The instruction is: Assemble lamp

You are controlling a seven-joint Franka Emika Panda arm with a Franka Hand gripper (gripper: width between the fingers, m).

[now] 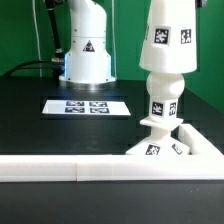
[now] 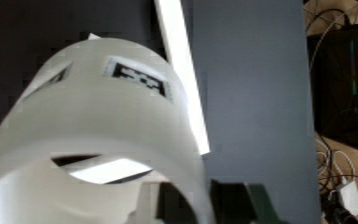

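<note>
The white lamp base (image 1: pixel 172 142) lies at the exterior view's right, against the white rail. The rounded bulb (image 1: pixel 165 98) stands upright on it. The tapered shade (image 1: pixel 168 40) sits over the top of the bulb, leaning slightly, with markers on its side. In the wrist view the shade (image 2: pixel 105 120) fills the left half of the frame, with one marker and its open end showing. My gripper (image 2: pixel 197 205) has the shade's wall between its two dark fingers (image 2: pixel 165 200). A fingertip of the gripper shows in the exterior view, at the top edge.
The marker board (image 1: pixel 88 106) lies flat on the black table, left of the lamp. The arm's white base (image 1: pixel 85 50) stands behind it. A white rail (image 1: pixel 60 168) runs along the front edge and also shows in the wrist view (image 2: pixel 179 70).
</note>
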